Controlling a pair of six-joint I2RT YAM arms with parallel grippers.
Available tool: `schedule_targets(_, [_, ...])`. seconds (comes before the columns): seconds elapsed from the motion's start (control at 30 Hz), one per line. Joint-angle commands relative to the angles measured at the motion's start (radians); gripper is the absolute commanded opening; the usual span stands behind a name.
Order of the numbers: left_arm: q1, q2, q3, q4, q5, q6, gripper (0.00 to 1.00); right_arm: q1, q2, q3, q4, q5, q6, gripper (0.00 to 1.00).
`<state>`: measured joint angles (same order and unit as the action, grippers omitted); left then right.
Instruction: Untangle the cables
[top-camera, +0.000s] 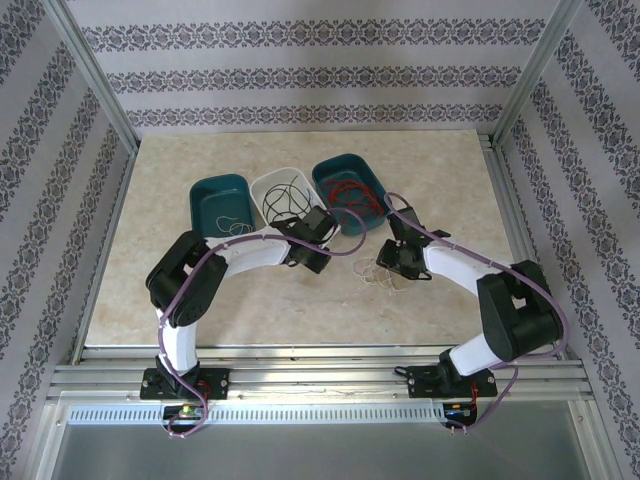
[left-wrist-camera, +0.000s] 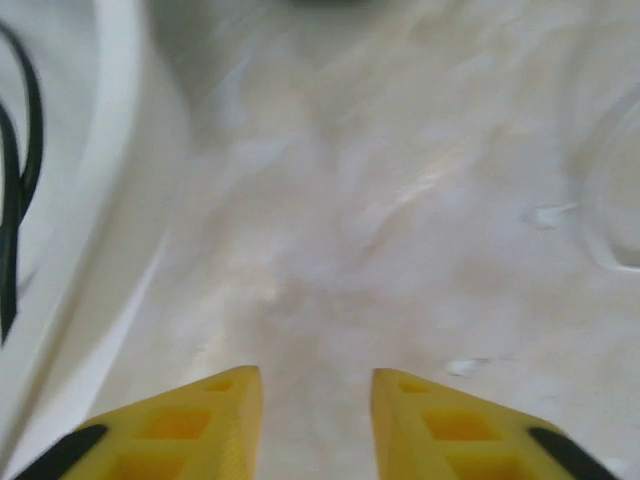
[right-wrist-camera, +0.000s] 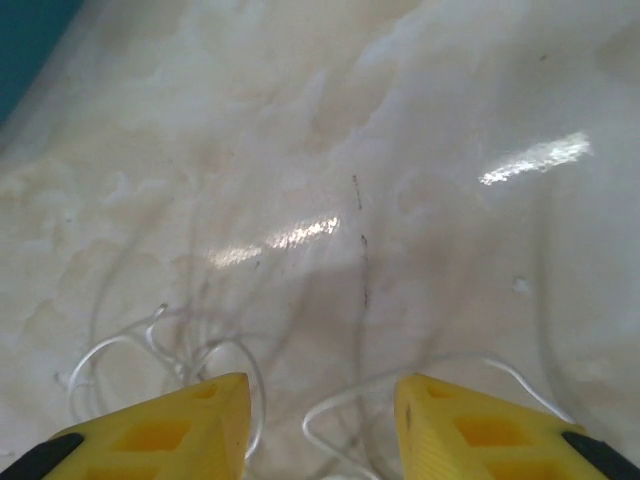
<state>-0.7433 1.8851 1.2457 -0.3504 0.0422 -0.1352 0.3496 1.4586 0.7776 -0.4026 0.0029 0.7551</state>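
**Loose white loops under my right claw**

My right claw (right-wrist-camera: 320, 380) hangs open and empty over the white cables (top-camera: 381, 272), lower left of its view. My left claw (left-wrist-camera: 315, 375) is open too, empty, beside the white bin (left-wrist-camera: 110, 150) holding the black cable (left-wrist-camera: 36, 130). Closing blind, I could pinch two strands together and tighten the snarl.
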Motion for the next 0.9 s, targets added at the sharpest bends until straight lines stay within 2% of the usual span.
schedule_targets(0.0, [-0.044, -0.013, 0.047, 0.053, 0.076, -0.05, 0.41, -0.003, -0.11, -0.025, -0.092, 0.078, 0.014, 0.44])
schedule_targets(0.17, [-0.066, 0.093, 0.138, 0.075, 0.078, -0.041, 0.43, -0.076, -0.284, -0.117, -0.147, 0.085, 0.015, 0.46])
schedule_targets(0.33, [-0.071, 0.201, 0.262, 0.02, 0.086, -0.014, 0.46, -0.119, -0.363, -0.167, -0.187, 0.059, 0.003, 0.47])
schedule_targets(0.53, [-0.083, 0.282, 0.33, -0.078, 0.068, 0.006, 0.46, -0.123, -0.328, -0.207, -0.165, 0.044, 0.009, 0.47])
schedule_targets(0.87, [-0.1, 0.337, 0.346, -0.169, 0.042, 0.005, 0.34, -0.121, -0.194, -0.196, -0.08, 0.012, 0.013, 0.45])
